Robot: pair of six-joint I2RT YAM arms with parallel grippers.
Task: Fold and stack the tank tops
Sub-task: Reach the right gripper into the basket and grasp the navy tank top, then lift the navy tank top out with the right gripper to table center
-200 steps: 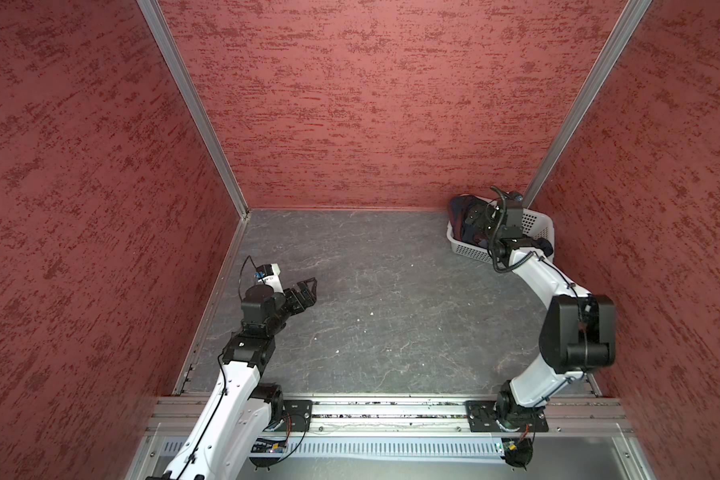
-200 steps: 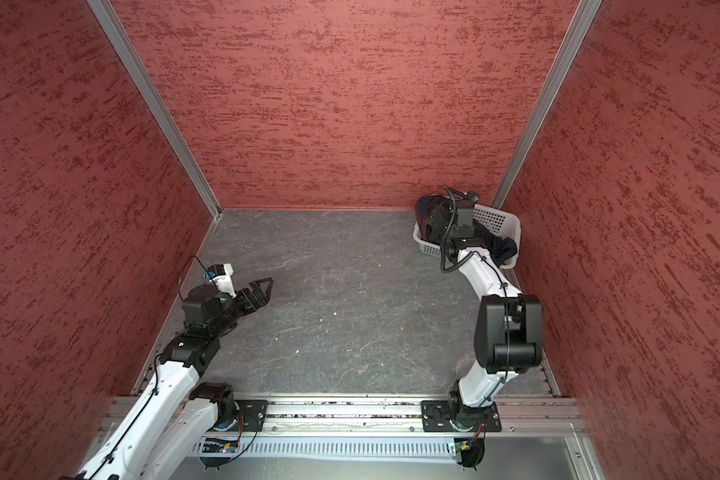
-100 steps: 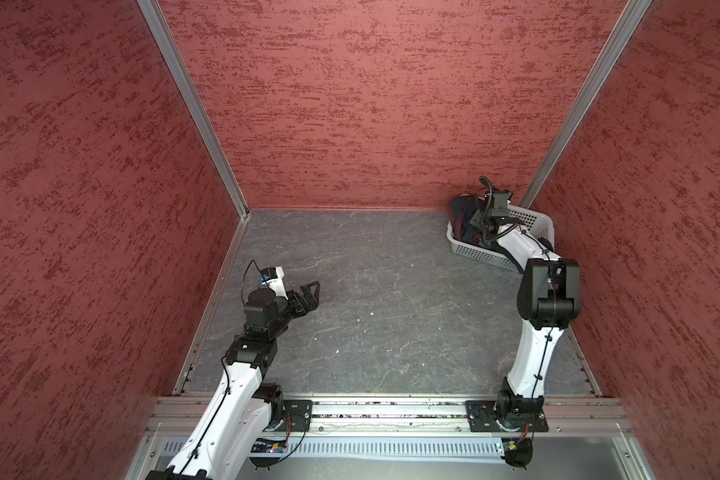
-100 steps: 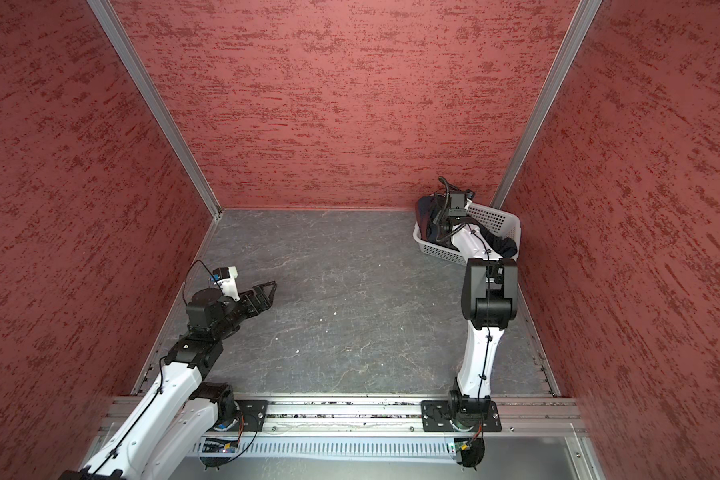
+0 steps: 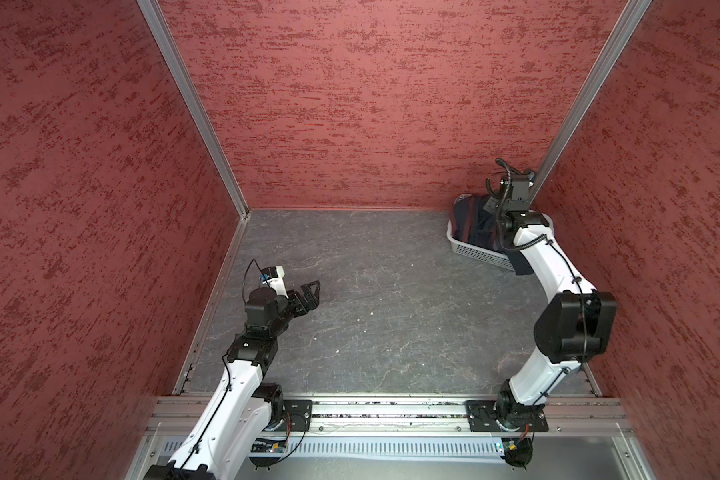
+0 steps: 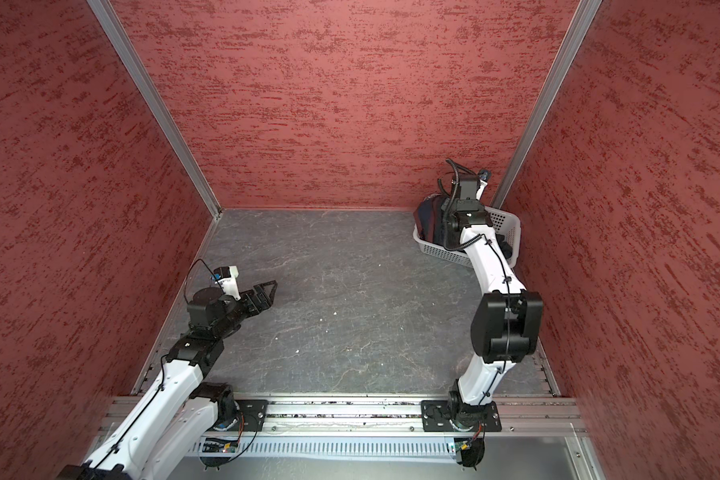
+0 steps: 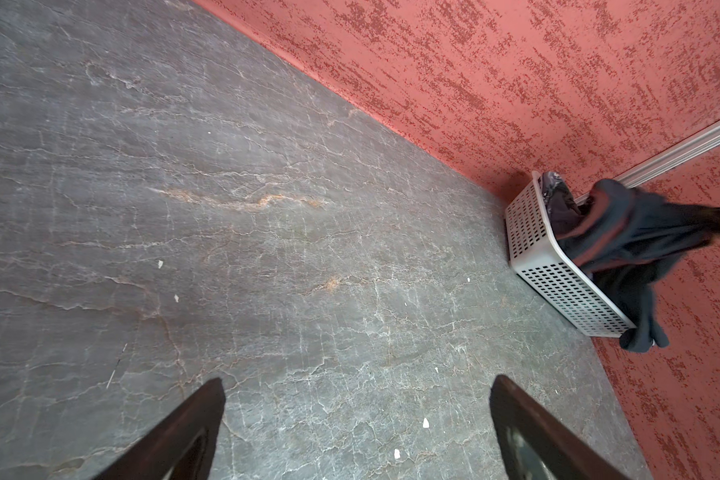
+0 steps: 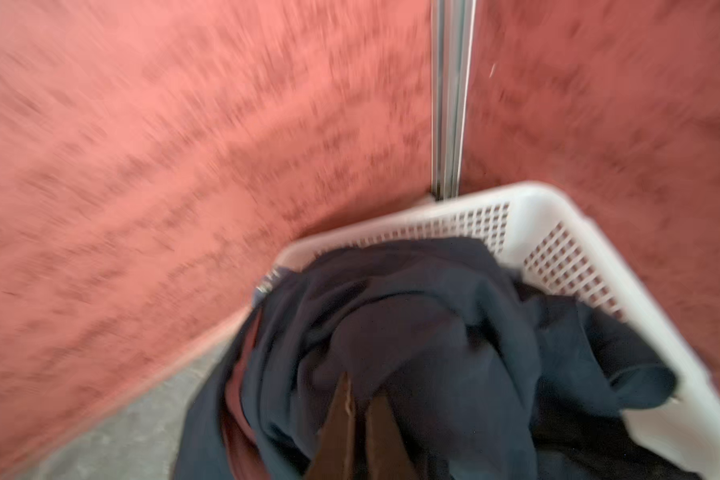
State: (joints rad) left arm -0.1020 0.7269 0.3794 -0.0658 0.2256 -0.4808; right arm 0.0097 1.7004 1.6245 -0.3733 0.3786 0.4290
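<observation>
My right tool (image 8: pixel 360 411) has snapped shut since a second ago, when its jaws stood wide. Now they are pinched together on a bunch of the dark navy cloth tank top with reddish trim (image 8: pixel 433 332). Most of that top lies in the white perforated plastic basket (image 5: pixel 472 249), at about 2 o'clock on the grey stone-patterned worktop (image 5: pixel 391 332), tucked into the corner of the red textured walls (image 5: pixel 391 104). In the left wrist view the top (image 7: pixel 624 224) is drawn up out of the basket (image 7: pixel 558 286) toward the tool, its red stripe showing, and a fold of dark cloth hangs over the basket's corner. Half a second ago the right arm was stretched straight into the basket; its elbow has since swung back out toward 3 o'clock and the wrist sits higher. The right wrist view is smeared with motion. My left tool (image 5: pixel 310 291), near 9 o'clock, has barely shifted, its jaws spread wide above the worktop.
</observation>
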